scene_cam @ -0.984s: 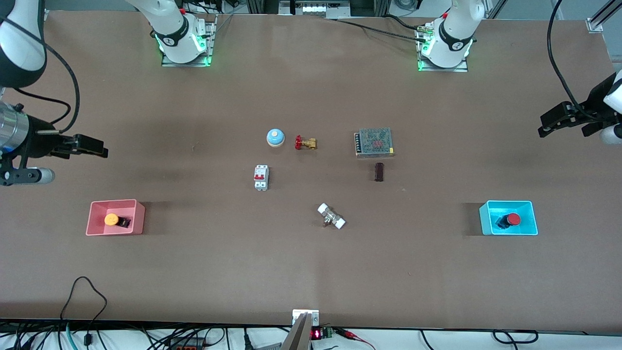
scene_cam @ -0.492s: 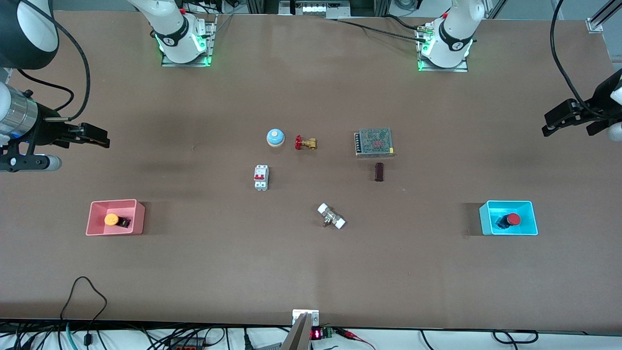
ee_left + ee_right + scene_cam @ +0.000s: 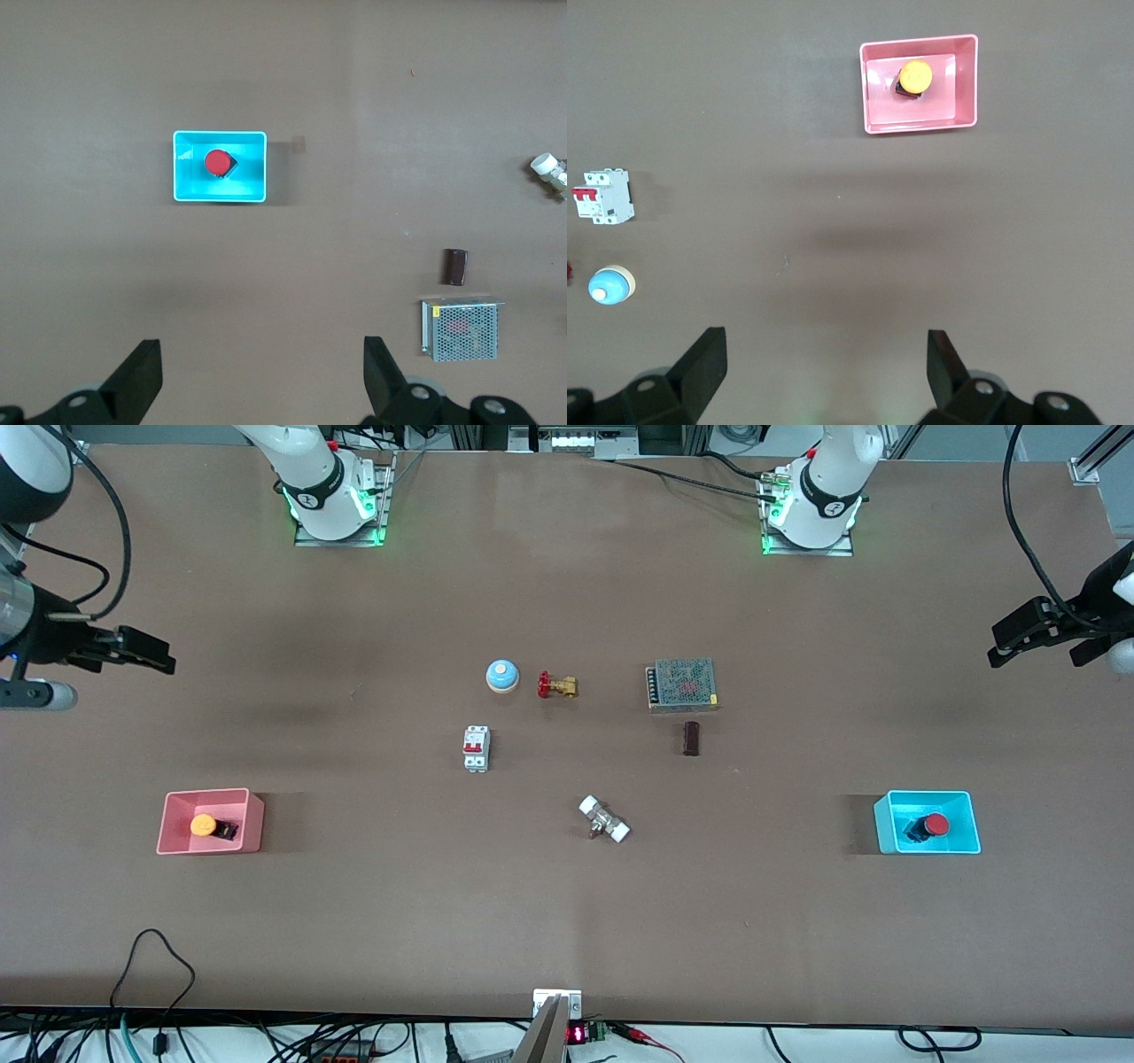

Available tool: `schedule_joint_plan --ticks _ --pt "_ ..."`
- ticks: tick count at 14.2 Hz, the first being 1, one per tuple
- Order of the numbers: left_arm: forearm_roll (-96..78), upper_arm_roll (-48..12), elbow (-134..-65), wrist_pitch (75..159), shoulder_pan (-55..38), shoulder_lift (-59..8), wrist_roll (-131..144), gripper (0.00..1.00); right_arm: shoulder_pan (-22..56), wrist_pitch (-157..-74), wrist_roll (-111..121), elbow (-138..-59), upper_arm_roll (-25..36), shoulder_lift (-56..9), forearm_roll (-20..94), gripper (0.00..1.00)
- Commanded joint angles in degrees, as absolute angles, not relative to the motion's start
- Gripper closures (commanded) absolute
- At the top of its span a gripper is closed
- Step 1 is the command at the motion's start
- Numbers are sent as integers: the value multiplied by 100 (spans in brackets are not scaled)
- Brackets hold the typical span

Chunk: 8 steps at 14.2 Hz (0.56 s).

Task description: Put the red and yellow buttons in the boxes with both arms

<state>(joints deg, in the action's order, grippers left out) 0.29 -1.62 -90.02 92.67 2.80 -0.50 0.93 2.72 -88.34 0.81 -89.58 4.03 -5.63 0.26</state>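
The yellow button (image 3: 204, 825) lies in the pink-red box (image 3: 250, 821) at the right arm's end of the table; both show in the right wrist view, button (image 3: 914, 76) and box (image 3: 966, 81). The red button (image 3: 935, 825) lies in the cyan box (image 3: 886, 822) at the left arm's end; both show in the left wrist view, button (image 3: 217, 162) and box (image 3: 250, 166). My right gripper (image 3: 151, 656) is open and empty, high over the table edge at the right arm's end. My left gripper (image 3: 1014, 636) is open and empty, high over the edge at the left arm's end.
In the table's middle stand a blue domed bell (image 3: 501, 676), a brass valve with a red handle (image 3: 556, 685), a white circuit breaker (image 3: 476, 747), a white-capped fitting (image 3: 604, 820), a mesh-topped power supply (image 3: 681, 684) and a small dark block (image 3: 691, 738).
Both arms have pulled back and up from the boxes; the right gripper has moved toward the table's edge, the left gripper slightly higher. Buttons and boxes have not moved.
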Motion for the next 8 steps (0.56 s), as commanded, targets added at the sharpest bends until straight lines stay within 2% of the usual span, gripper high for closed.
schedule_joint_plan --ticks 1,8 --pt "-18 -79 -8930 9149 158 -96 255 0 115 -8956 439 -9534 316 7 -26 0" --pt "-18 -61 -8728 9132 220 -88 158 0 114 -8921 396 -9712 308 264 -26 0"
